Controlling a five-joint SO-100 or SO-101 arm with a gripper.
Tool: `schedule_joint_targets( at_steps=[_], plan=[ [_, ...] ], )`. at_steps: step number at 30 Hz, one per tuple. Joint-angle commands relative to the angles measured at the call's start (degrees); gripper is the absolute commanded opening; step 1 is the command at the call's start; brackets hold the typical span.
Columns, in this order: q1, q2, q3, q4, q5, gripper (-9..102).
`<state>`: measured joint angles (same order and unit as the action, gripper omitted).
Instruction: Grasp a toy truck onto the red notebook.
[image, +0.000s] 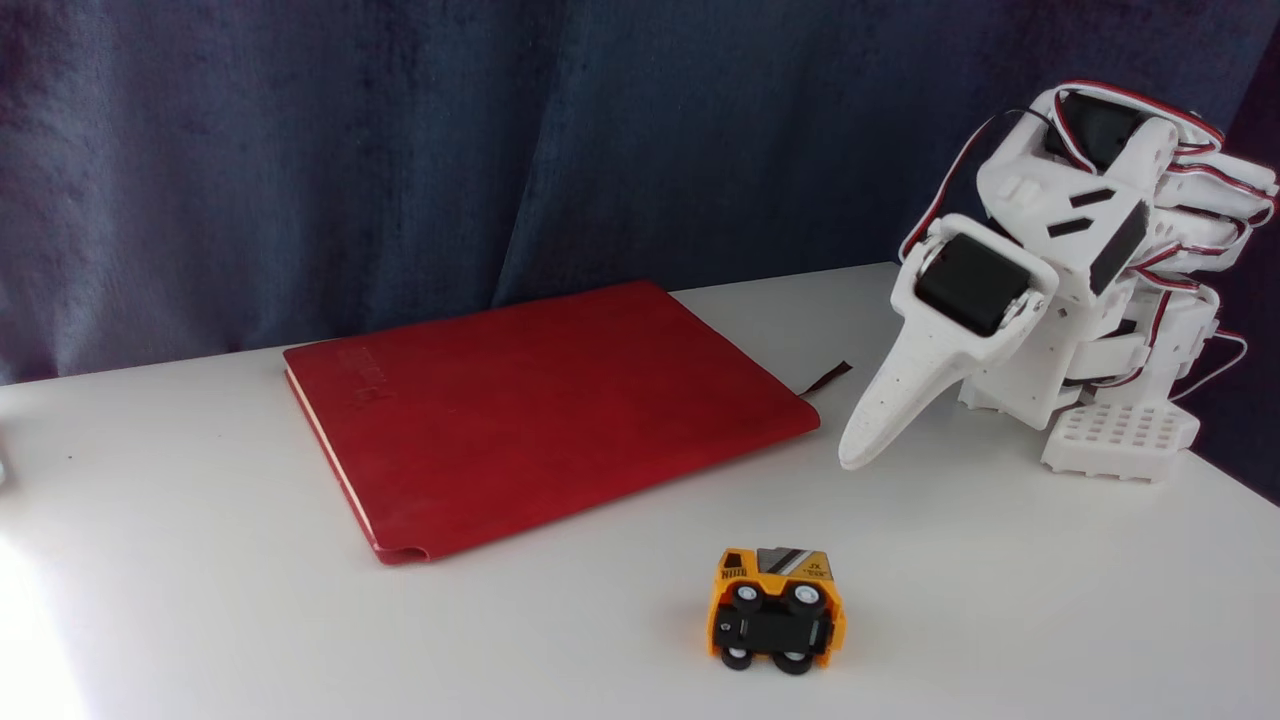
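A big, flat, dark-red notebook (545, 405) with a soft cover is lying on the white table (200, 600), toward the left and back in the fixed view. Its cream page edges are facing left, and a thin dark ribbon (827, 379) is sticking out at its right corner. In front of the book and well apart from it, a small boxy yellow-orange toy truck (775, 608) is lying tipped over, showing its black underside and four black wheels. On the right, the white robot arm (1080, 290) is sitting folded up. Its white gripper (858, 455) is pointing down, its tip close to the table, and its fingers are looking pressed together, holding nothing.
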<state>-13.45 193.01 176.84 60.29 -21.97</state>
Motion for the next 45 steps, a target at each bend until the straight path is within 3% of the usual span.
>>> schedule_joint_targets(
  at_steps=[1, 45],
  plan=[
    [0.0, 1.0, 0.2, 0.0, -0.2, 0],
    [-2.0, 1.0, -1.1, 2.5, -2.4, 6]
  ],
)
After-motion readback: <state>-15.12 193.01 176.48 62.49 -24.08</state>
